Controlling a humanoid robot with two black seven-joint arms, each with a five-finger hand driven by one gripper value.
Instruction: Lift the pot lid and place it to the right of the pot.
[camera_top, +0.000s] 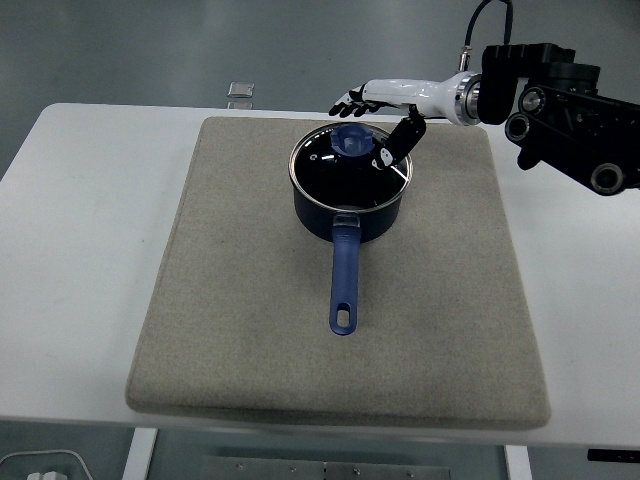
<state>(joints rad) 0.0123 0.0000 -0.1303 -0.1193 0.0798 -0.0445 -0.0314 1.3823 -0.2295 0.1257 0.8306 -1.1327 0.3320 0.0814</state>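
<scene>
A dark blue pot (348, 205) with a long blue handle (344, 283) pointing toward me stands on a grey mat (250, 300). Its glass lid (340, 168) with a blue knob (353, 139) sits on the pot. My right hand (372, 118) reaches in from the right, just above and behind the knob. Its fingers (349, 101) are spread behind the knob and the thumb (397, 144) hangs at the knob's right. It holds nothing. The left arm is out of view.
The mat covers most of the white table (70, 230). A small clear object (239, 92) lies at the table's far edge, behind the mat. Bare mat (455, 230) lies to the right of the pot.
</scene>
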